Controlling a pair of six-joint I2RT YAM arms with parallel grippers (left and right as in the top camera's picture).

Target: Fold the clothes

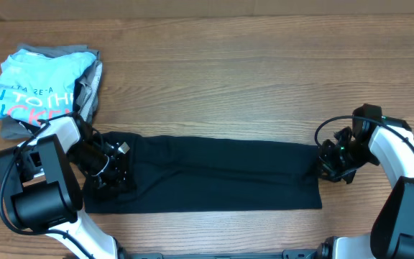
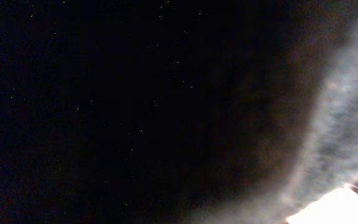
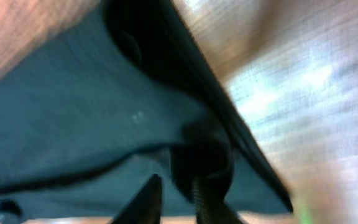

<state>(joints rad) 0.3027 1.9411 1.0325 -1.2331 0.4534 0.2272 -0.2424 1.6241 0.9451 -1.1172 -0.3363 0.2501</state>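
I have the black garment (image 1: 214, 176) lying as a long flat strip across the lower middle of the counter (image 1: 228, 79). My left claw (image 1: 113, 169) sits on its left end and my right claw (image 1: 330, 162) at its right end. I cannot tell whether either is pinching cloth. A pile of folded clothes (image 1: 42, 86) rests at upper left.

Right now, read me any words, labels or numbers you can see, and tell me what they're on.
"N TO THE": dark blue letters on the light blue shirt, cut off at the fold.
"UCKE": pink letters below, partial, uncertain.
Small line above: too small to read.
Black garment, both wrist views: no text.
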